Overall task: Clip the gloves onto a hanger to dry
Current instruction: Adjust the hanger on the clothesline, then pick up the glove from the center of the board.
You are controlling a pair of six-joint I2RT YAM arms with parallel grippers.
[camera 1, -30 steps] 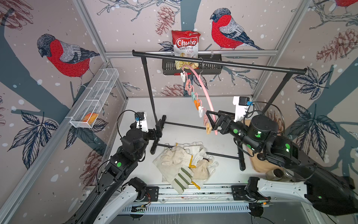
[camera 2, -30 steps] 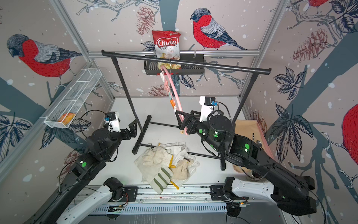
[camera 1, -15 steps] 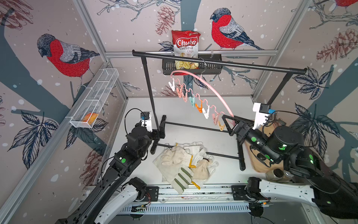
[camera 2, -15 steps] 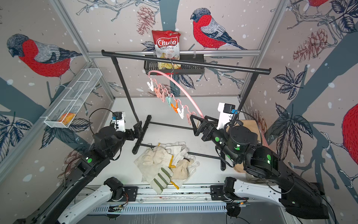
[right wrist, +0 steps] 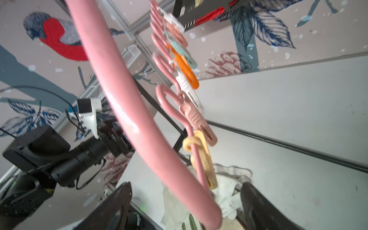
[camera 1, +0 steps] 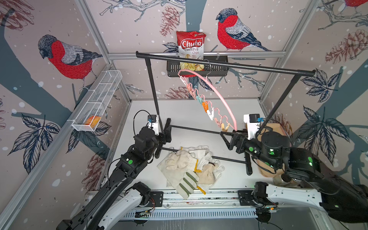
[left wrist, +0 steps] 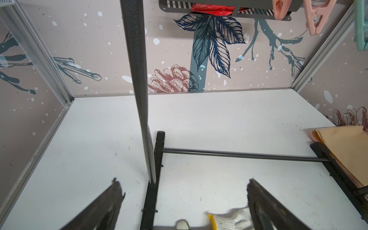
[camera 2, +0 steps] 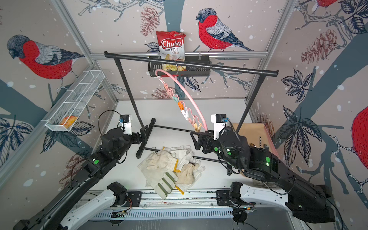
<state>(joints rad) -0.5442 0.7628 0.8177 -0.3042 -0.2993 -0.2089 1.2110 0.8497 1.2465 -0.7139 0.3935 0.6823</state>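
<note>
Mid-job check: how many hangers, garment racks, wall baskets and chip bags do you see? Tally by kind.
Pink arched plastic hanger: 1
Black metal garment rack: 1
White wire-mesh wall basket: 1
Black slatted wall basket: 1
Red Chuba cassava chips bag: 1
Total: 5

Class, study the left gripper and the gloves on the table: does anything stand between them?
Nearly nothing: the open left gripper hovers over the black rack's foot, whose upright rises just ahead. The gloves lie beside that foot, toward the right arm, with no other thing between.
</note>
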